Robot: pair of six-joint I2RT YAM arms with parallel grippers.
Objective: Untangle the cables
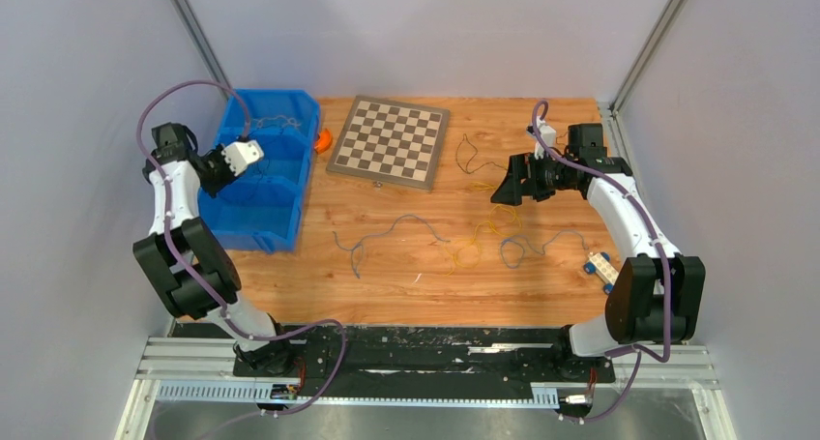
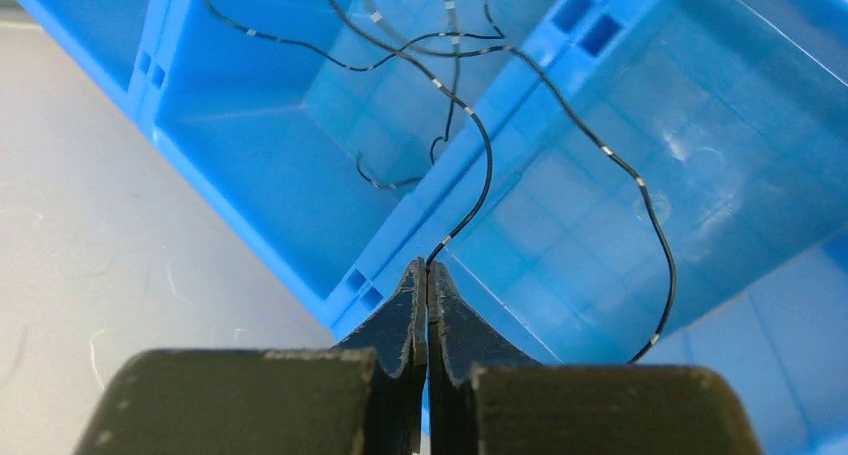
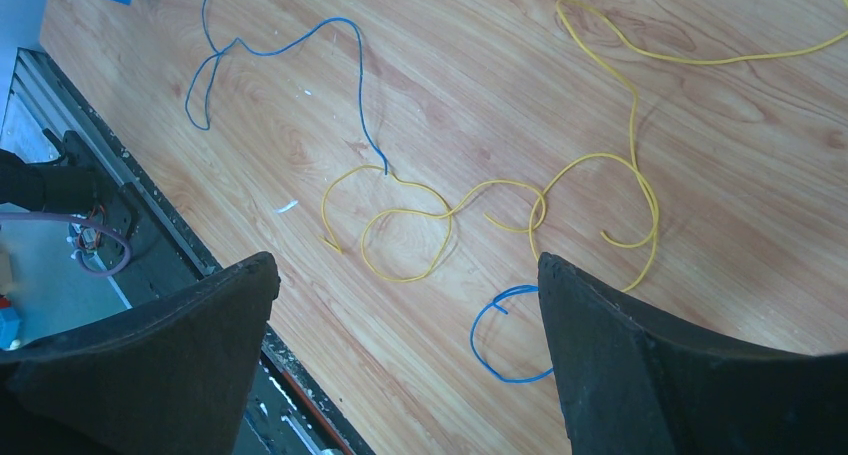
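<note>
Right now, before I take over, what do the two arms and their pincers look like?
The left arm and right arm have white links between bulky black joints, and a thick purple cable loops along each. The left pincer and right pincer have matte black fingers, broad at the base, tapering to the tip and lightly scuffed. No lettering is visible.

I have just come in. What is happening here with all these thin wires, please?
Thin wires are being untangled. The left tool is shut on a black wire and holds it over the blue bin, where more black wire lies across the compartments. The right tool is open and holds nothing. It hovers over the wooden table, where yellow wires and blue wires lie spread out, with some yellow loops crossing each other.
</note>
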